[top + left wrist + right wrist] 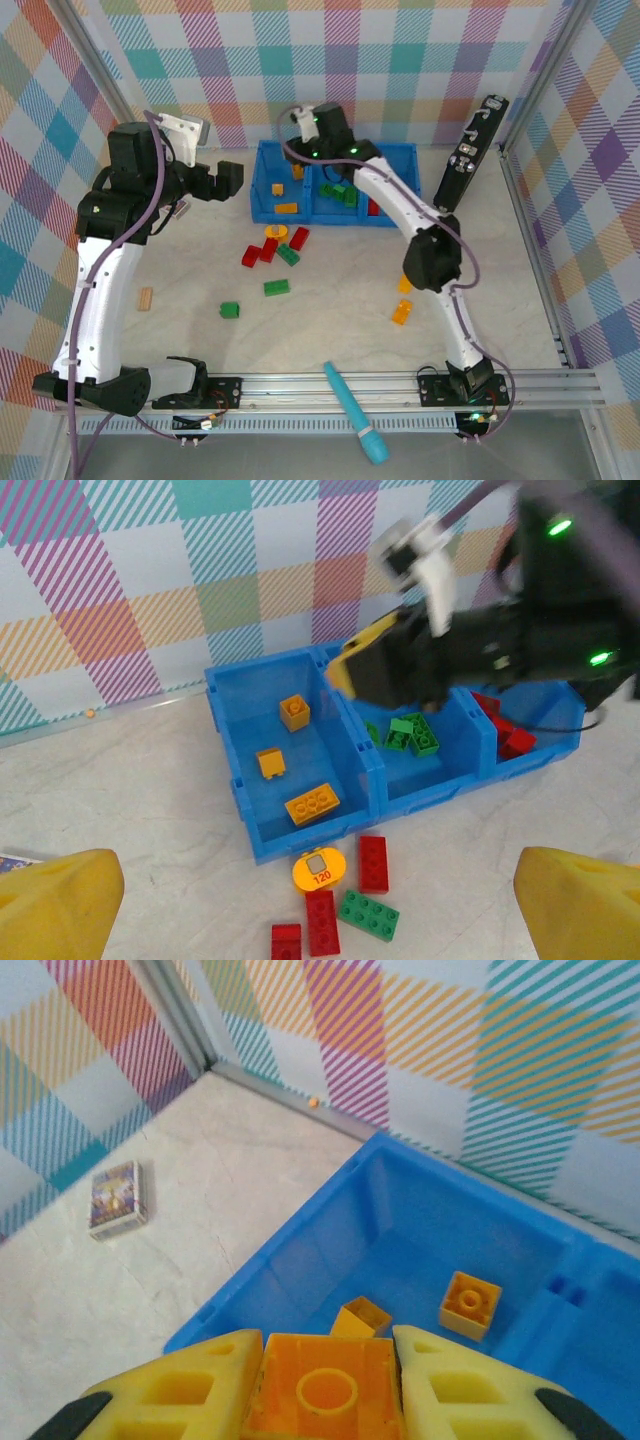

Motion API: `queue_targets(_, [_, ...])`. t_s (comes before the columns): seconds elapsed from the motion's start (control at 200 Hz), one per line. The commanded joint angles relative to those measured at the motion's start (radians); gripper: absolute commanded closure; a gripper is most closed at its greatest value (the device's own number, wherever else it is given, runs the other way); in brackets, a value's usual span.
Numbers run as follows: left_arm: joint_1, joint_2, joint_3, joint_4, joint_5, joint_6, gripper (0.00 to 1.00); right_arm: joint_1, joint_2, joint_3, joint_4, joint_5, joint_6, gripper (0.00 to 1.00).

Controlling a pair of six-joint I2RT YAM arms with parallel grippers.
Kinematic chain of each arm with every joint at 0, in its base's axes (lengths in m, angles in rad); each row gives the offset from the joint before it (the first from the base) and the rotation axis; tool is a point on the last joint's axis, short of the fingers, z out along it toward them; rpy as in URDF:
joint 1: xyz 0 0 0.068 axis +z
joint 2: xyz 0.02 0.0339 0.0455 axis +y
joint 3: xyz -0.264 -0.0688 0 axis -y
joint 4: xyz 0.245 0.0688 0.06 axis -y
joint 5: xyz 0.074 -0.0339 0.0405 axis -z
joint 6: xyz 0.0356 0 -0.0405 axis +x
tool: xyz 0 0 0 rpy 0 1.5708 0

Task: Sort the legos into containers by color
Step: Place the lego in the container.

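Near end of the orange brick (pixel 325 1400) beyond the bottom edge; right arm (pixel 500 650) a dark blur over the tray (pixel 262 842)

Left pincer (pixel 320 905) spread wide, right pincer (pixel 325 1388) clamped

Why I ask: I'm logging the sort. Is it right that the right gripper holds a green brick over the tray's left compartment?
Not quite. The brick clamped in the right gripper is orange, not green, as the right wrist view shows. The rest holds: it is over the tray's left compartment, where other orange bricks already lie.
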Motion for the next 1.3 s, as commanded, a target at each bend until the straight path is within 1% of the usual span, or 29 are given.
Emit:
queue_targets(0.0, [-0.012, 0.000, 0.024, -0.006, 0.000, 0.015, 0.00, 0.014, 0.104, 0.114, 0.039, -0.006, -0.110, 0.71])
queue_targets(0.055, [-0.012, -0.004, 0.028, -0.011, 0.002, 0.021, 0.00, 0.023, 0.159, 0.154, 0.048, 0.018, -0.129, 0.70])
queue_targets(0.075, [-0.012, -0.006, 0.032, -0.012, -0.001, 0.024, 0.00, 0.027, 0.175, 0.162, 0.054, 0.026, -0.170, 0.70])
queue_targets(0.165, [-0.011, -0.011, 0.042, -0.014, -0.014, 0.027, 0.00, 0.041, 0.230, 0.176, 0.072, 0.040, -0.226, 0.68])
queue_targets(0.39, [-0.011, -0.010, 0.027, -0.006, -0.002, 0.024, 0.00, 0.067, 0.295, 0.179, 0.040, 0.074, -0.312, 0.62])
queue_targets(0.565, [-0.011, -0.010, 0.038, -0.012, -0.001, 0.021, 0.00, 0.069, 0.296, 0.160, 0.036, 0.059, -0.300, 0.53])
queue_targets(0.73, [-0.011, -0.007, 0.042, -0.014, 0.000, 0.019, 0.00, 0.069, 0.270, 0.160, 0.044, 0.034, -0.288, 0.47])
queue_targets(0.82, [-0.011, -0.007, 0.042, -0.015, -0.001, 0.020, 0.00, 0.068, 0.233, 0.149, 0.038, 0.021, -0.269, 0.47])
queue_targets(0.88, [-0.011, -0.010, 0.038, -0.013, -0.005, 0.021, 0.00, 0.070, 0.184, 0.119, 0.027, 0.014, -0.246, 0.46])
queue_targets(0.93, [-0.011, -0.013, 0.034, -0.012, -0.006, 0.021, 0.00, 0.069, 0.116, 0.063, 0.030, 0.013, -0.230, 0.45])
queue_targets(1.03, [-0.011, -0.023, 0.027, -0.008, -0.008, 0.021, 0.00, 0.069, -0.077, -0.131, 0.042, 0.060, -0.211, 0.44])
queue_targets(1.19, [-0.011, -0.032, 0.012, 0.004, -0.002, 0.020, 0.00, 0.063, -0.407, -0.447, -0.072, 0.242, -0.146, 0.42])
queue_targets(1.295, [-0.011, -0.035, 0.003, 0.009, -0.007, 0.018, 0.00, 0.045, -0.622, -0.703, -0.150, 0.347, 0.023, 0.39])
